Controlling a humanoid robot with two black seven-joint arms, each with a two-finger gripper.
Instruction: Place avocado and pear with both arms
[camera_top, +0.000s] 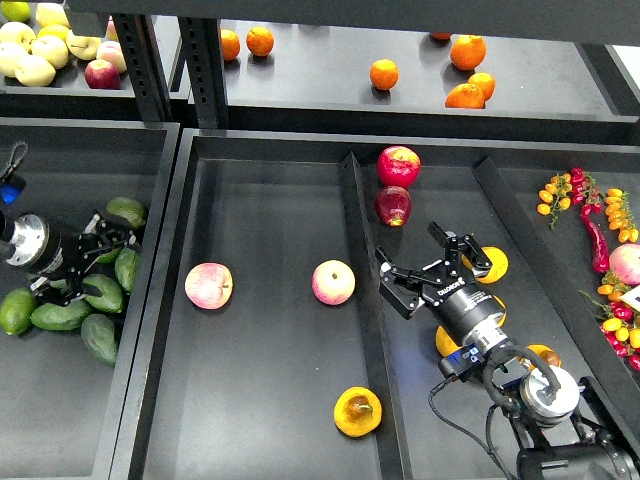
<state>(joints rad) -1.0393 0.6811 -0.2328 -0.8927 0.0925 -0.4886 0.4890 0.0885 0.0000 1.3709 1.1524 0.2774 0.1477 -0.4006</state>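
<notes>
Left hand (100, 262) sits among the avocados, fingers seemingly around one avocado (104, 292) (grip unclear). Right hand (432, 262) hangs spread and empty; the nearest pear (489, 264) lies just right of it, another pear (357, 411) in the middle bin.

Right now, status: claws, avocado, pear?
Left claw down among the avocados, grip unclear. Right claw open, empty, beside a pear. One pear lies in centre bin. Nothing blocking.
</notes>
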